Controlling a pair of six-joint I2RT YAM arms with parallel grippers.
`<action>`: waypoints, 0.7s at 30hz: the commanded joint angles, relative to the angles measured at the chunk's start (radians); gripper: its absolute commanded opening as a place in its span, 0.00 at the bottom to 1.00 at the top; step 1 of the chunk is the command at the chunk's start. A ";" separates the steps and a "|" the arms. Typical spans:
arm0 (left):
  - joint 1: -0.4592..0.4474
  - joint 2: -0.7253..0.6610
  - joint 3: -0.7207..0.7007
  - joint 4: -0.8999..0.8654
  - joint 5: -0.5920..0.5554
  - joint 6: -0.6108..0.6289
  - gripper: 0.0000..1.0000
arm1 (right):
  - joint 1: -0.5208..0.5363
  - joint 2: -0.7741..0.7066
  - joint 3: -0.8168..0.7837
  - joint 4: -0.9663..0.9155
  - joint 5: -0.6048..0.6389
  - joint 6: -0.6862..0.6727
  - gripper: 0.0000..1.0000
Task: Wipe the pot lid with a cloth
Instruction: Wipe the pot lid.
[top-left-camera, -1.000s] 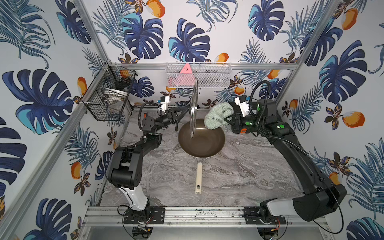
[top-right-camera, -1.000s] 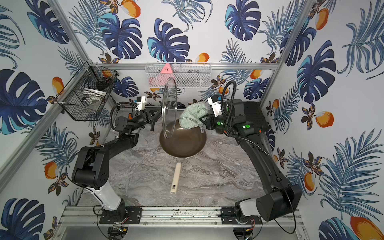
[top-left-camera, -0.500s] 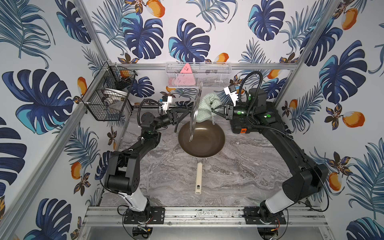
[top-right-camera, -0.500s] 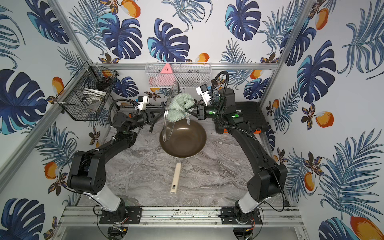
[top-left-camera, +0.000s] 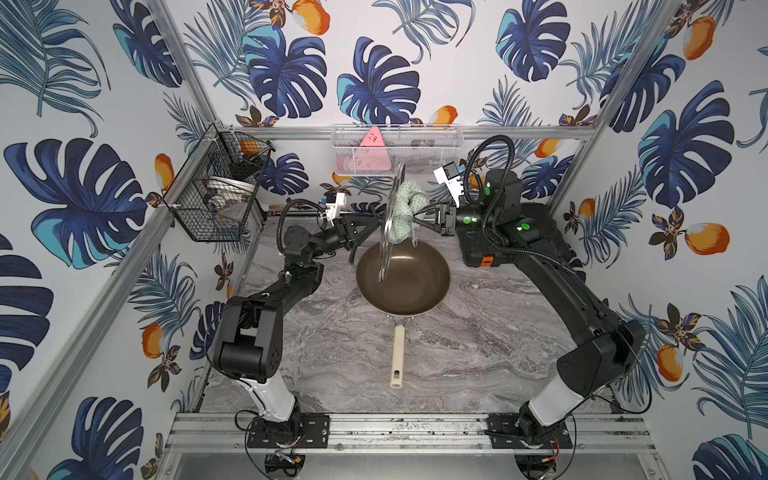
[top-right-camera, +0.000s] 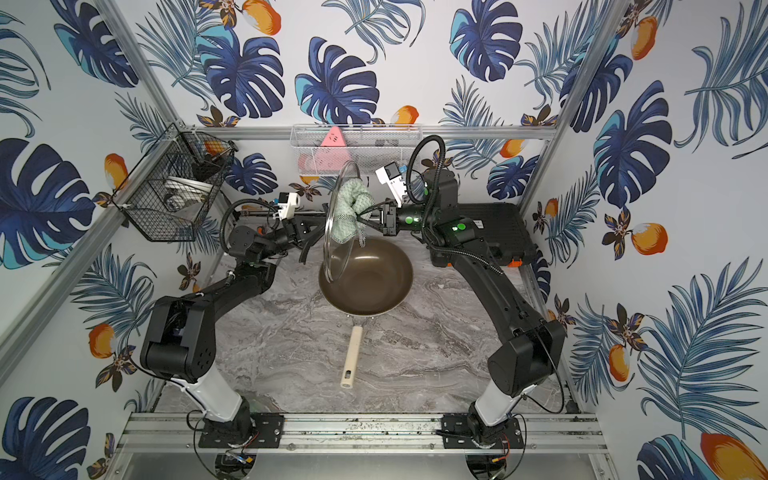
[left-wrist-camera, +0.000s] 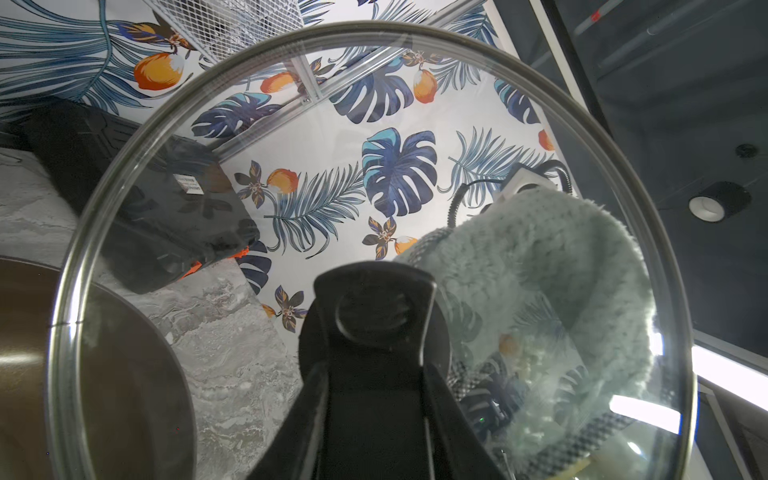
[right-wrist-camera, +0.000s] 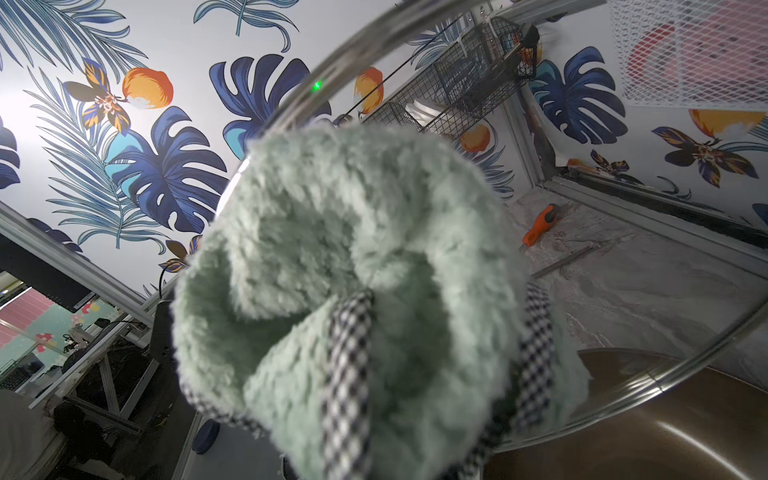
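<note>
Left wrist view: the left hand (left-wrist-camera: 376, 399) is seen clamped shut on the black handle (left-wrist-camera: 374, 303) of the pot lid (left-wrist-camera: 291, 166), which is held on edge above the pan (top-left-camera: 411, 286). Against the glass's far face, the mint cloth (left-wrist-camera: 540, 282) is pressed, pinched in the closed right hand (top-left-camera: 420, 216). Wiping strokes are judged to run across that face, toward the lower, uncovered half.

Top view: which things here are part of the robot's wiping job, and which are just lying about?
In use: lid, cloth.
Lying about: pan, wire basket, mesh rack, pink triangle, black case.
</note>
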 joint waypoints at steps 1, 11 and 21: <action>0.002 0.000 0.029 0.240 -0.021 -0.123 0.00 | 0.007 0.030 0.038 0.067 0.008 0.034 0.00; 0.001 -0.032 0.004 0.206 0.007 -0.116 0.00 | 0.025 0.128 0.157 0.143 -0.010 0.113 0.00; -0.007 -0.033 -0.010 0.240 0.009 -0.139 0.00 | 0.030 0.154 0.230 0.124 0.022 0.116 0.00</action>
